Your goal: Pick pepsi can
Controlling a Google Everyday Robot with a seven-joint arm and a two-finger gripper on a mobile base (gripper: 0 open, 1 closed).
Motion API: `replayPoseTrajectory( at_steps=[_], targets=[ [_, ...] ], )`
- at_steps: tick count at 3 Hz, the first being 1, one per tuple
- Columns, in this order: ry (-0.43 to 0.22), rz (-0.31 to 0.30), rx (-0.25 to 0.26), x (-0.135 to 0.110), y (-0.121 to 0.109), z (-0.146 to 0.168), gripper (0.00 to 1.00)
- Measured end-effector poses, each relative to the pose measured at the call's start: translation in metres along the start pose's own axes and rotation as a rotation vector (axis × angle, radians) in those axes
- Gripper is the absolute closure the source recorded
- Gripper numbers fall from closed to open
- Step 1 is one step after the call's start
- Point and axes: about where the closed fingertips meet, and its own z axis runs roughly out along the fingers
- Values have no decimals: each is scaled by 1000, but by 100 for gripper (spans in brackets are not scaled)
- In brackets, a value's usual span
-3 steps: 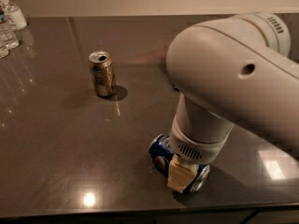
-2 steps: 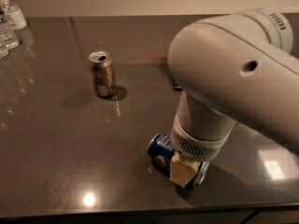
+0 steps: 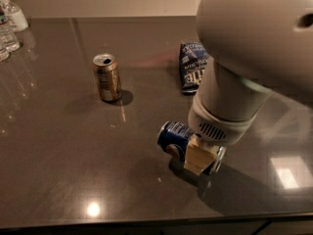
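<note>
The pepsi can [image 3: 174,134] is dark blue with silver ends and lies on its side across my gripper [image 3: 196,156], near the front middle of the dark table [image 3: 68,151]. The gripper comes down from the big white arm [image 3: 234,82] and is shut on the can's middle, with a tan finger pad [image 3: 199,160] pressed on its front side. The can hangs a little above the table, with its shadow under it. The can's right end sticks out behind the finger.
A gold-brown can [image 3: 107,77] stands upright at the middle left. A dark blue chip bag [image 3: 191,68] lies behind the arm, partly hidden. Clear water bottles [image 3: 10,26] stand at the far left corner. The table's front edge runs well below the gripper.
The gripper has risen with the pepsi can in it, so the can now hangs off the table. The arm has swung up and right, uncovering the chip bag.
</note>
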Motion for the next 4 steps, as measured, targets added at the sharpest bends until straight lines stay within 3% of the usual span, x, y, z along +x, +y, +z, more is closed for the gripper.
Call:
replayPoseTrajectory(
  at_steps=[4],
  targets=[
    [-163,-136,131,-38,-38,-121,100]
  ],
)
